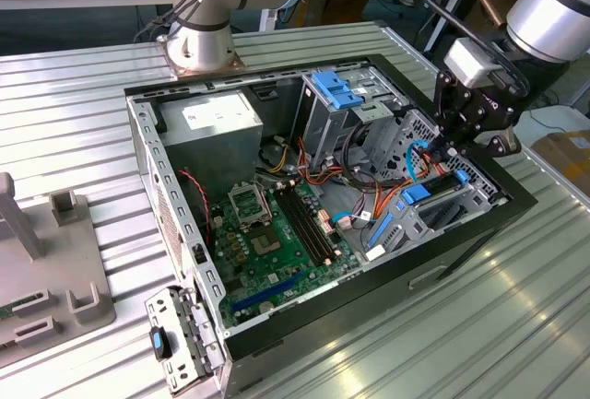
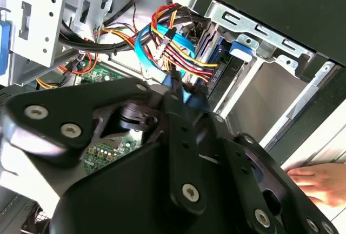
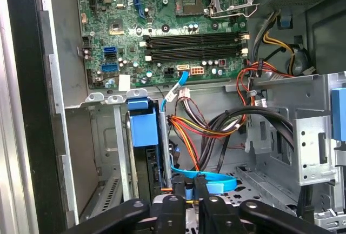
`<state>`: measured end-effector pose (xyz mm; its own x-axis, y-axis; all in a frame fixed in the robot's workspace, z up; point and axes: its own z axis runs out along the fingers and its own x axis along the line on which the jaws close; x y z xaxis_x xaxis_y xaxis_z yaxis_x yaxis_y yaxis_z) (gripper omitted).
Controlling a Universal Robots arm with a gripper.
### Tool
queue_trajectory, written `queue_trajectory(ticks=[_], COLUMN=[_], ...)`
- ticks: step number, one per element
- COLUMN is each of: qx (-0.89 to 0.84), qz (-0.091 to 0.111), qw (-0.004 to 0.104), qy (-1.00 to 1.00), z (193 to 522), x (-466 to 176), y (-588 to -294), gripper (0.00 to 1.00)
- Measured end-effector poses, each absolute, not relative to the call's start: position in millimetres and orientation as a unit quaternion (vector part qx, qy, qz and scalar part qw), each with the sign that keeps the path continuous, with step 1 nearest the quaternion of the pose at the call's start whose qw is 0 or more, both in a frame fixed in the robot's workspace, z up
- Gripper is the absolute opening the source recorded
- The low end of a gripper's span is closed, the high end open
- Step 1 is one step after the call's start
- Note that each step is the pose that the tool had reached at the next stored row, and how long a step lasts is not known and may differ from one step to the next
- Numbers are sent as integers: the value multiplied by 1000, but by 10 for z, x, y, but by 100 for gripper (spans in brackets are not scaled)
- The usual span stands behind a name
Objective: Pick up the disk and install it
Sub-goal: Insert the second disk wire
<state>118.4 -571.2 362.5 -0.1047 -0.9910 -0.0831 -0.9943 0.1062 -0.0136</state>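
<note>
We judge that the work is in its installing part, not in the picking up. The disk [image 3: 145,128] stands on its edge in a narrow bay of the open computer case [image 1: 147,141], just beside the hand [image 3: 193,191] and a little lower than it, and its blue carrier shows at the top of the slot. In the exterior view the hand [image 1: 445,152] hangs right above this corner of the case, with the disk [image 1: 417,193] just under it. The hand is nearly closed, and we see nothing that is clearly held in it. Whether the disk is fully seated, we cannot say; it looks deep in the bay. In our judgement, any further move here calls for a straight, gentle path along the slot, because the metal walls of the bay are close on both sides. A flat blue cable [image 3: 216,182] runs directly by the tip of the hand, and a bundle of red, orange and yellow wires [image 3: 200,126] crosses just beyond it; these can catch or be pushed. The motherboard [image 3: 178,39] lies farther away from the hand, past the bay. In the second wrist view a person's fingers [image 2: 316,182] rest near the outside of the case, close to the hand's body. The case lies on a ribbed metal tabletop [image 1: 516,307].
</note>
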Motion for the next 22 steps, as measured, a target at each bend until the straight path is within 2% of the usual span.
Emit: queue_trajectory(ticks=[11, 16, 22], qx=[-683, -697, -697], qz=[23, 17, 17], qw=[35, 28, 28], qy=[729, 716, 716], z=[3626, 3624, 3624], x=[1155, 1151, 1152], y=[-5719, -5729, -5728], gripper=[16, 16, 16])
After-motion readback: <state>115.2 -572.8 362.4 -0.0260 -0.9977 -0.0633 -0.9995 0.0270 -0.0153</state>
